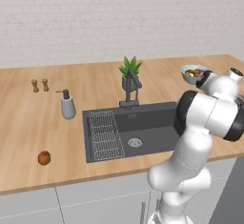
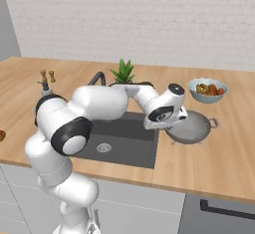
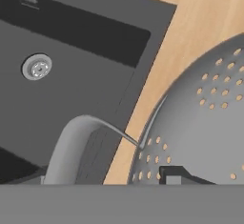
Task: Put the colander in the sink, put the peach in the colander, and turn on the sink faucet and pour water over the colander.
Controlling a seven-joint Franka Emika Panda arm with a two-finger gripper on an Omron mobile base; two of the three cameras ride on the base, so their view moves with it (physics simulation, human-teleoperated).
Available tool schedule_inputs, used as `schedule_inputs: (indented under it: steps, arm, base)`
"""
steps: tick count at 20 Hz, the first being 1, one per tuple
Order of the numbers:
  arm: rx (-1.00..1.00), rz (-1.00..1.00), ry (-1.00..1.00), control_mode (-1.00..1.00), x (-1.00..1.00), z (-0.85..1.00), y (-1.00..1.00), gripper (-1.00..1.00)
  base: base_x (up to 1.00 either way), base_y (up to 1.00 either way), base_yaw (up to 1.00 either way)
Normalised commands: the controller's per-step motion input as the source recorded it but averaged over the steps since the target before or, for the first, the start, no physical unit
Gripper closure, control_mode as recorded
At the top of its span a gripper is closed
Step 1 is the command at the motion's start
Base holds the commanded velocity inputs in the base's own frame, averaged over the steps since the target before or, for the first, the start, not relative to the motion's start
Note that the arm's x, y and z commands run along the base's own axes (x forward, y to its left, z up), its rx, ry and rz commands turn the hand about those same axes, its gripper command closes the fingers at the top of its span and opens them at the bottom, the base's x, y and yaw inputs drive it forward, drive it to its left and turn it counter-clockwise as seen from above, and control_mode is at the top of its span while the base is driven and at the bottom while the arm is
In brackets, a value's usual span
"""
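Currently no step is complete. Peach (image 1: 44, 158) lies on the tabletop (image 1: 28, 118), well left of the sink (image 1: 152, 123). Sink basin holds no colander; faucet (image 1: 131, 92) untouched, no water seen. Colander (image 2: 191, 127) sits on the tabletop just right of the sink, fingers (image 3: 172, 175) closing about its near rim; firm grip cannot be confirmed

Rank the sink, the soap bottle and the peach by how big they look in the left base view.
1. sink, by far the largest.
2. soap dispenser bottle.
3. peach, smallest, though it sits nearer the camera.
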Motion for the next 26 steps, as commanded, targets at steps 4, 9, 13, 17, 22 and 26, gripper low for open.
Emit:
schedule_inputs:
  steps: [4,9,13,17,22,26]
  arm:
    - [-0.01,0.48,0.00,-1.00,-0.37,0.01,0.90,1.00]
    - [0.00,0.46,0.00,-1.00,-0.21,0.04,1.00,1.00]
    - [0.00,0.47,0.00,-1.00,-0.28,0.00,0.99,1.00]
    - [0.00,0.52,0.01,-1.00,-0.21,0.00,0.80,1.00]
    - [0.00,0.59,0.03,-1.00,-0.08,0.00,0.52,1.00]
    - [0.00,0.43,0.09,-1.00,0.04,-0.06,0.36,1.00]
  base:
    - [0.00,0.00,0.00]
    - [0.00,0.00,0.00]
    - [0.00,0.00,0.00]
    - [0.00,0.00,0.00]
    - [0.00,0.00,0.00]
    - [0.00,0.00,0.00]
